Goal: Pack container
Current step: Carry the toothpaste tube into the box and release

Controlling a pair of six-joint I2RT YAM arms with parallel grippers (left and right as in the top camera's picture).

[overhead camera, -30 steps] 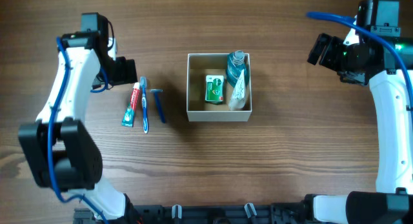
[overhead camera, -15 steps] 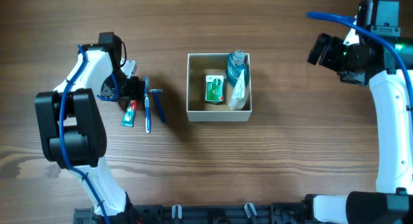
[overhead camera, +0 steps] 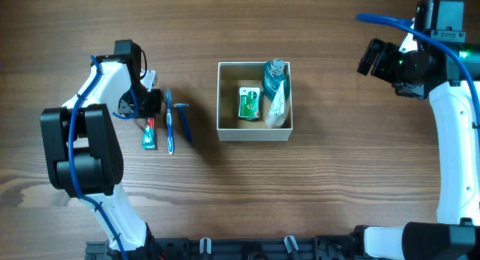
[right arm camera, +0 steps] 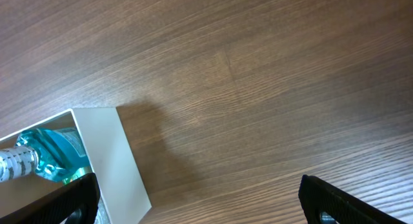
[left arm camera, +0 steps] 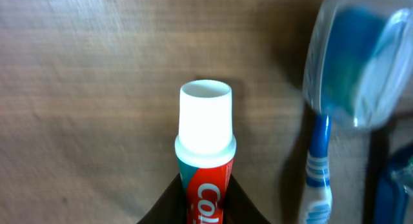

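The container [overhead camera: 253, 135], a square white-walled box with a brown inside, stands mid-table holding a teal bottle [overhead camera: 274, 76], a green packet [overhead camera: 249, 103] and a white pouch [overhead camera: 276, 107]. Left of it a red toothpaste tube [overhead camera: 149, 134] lies on the wood. My left gripper [overhead camera: 150, 107] is shut on the tube's upper part. In the left wrist view the dark jaws press both sides of the tube [left arm camera: 205, 143], white cap pointing away, left gripper [left arm camera: 206, 208]. My right gripper [overhead camera: 373, 58] hangs open, far right of the box; its wrist view shows the gripper [right arm camera: 203, 198] over bare wood beside the container wall [right arm camera: 119, 161].
A blue toothbrush [overhead camera: 169, 125] and a blue razor [overhead camera: 184, 119] lie side by side between the tube and the box. The toothbrush [left arm camera: 319, 175] is close on the tube's right in the left wrist view. The bottle [right arm camera: 45, 154] shows at the right wrist view's left edge.
My left arm swung in over the toothpaste tube, came down on it, and its jaws closed on the tube. The tube slid slightly towards the table's front. The right arm stayed still.
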